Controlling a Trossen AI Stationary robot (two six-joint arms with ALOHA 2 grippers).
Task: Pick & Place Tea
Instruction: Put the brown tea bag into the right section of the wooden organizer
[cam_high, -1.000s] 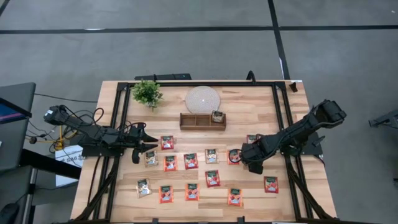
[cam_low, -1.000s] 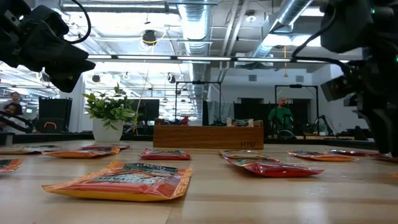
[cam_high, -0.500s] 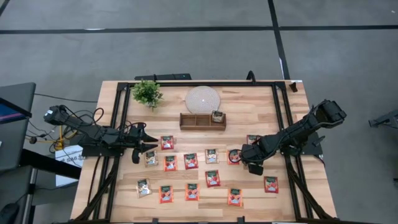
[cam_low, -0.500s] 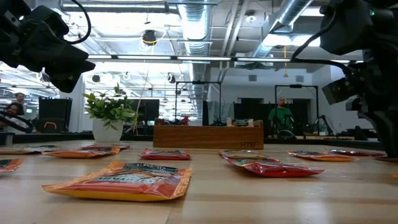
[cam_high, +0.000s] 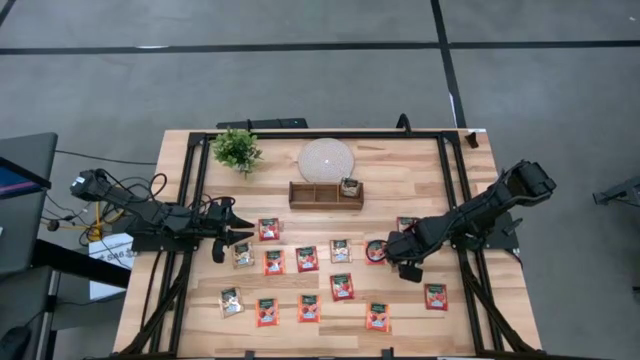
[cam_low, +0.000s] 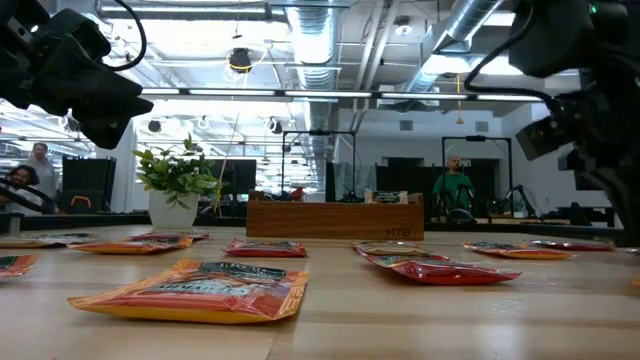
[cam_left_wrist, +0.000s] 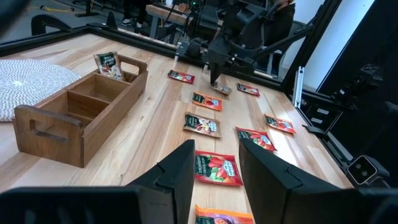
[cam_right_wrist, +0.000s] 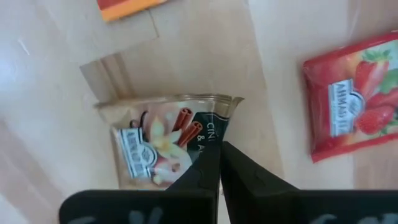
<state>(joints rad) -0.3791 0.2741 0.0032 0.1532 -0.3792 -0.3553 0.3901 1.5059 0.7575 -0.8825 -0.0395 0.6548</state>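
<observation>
Several small tea sachets, red-orange (cam_high: 342, 287) or pale beige (cam_high: 243, 254), lie flat in rows on the wooden table (cam_high: 420, 160). One sachet (cam_high: 349, 186) stands in the right compartment of the wooden tray (cam_high: 310, 196). My right gripper (cam_high: 407, 268) points down at the right of the rows, shut on a beige sachet with a dark green label (cam_right_wrist: 161, 140). At the table's left, my left gripper (cam_high: 225, 237) hangs open above the wood, touching nothing. My right gripper pinches the beige sachet between its two fingers (cam_right_wrist: 239, 168), at the label-side edge (cam_right_wrist: 208, 140). The fingers come from above, pointing down. The sachet (cam_left_wrist: 222, 89) hangs tilted just below them, close over the table; whether its low end still rests there I cannot tell.
A round white disc (cam_high: 326, 160) and a small potted plant (cam_high: 237, 150) stand behind the tray. A red sachet (cam_right_wrist: 348, 106) lies right beside the held one. A black frame (cam_high: 455, 190) runs along the table's sides. People stand in the room beyond the table.
My right gripper has shut on the beige sachet at the right of the rows. Everything else on the table lies as before.
</observation>
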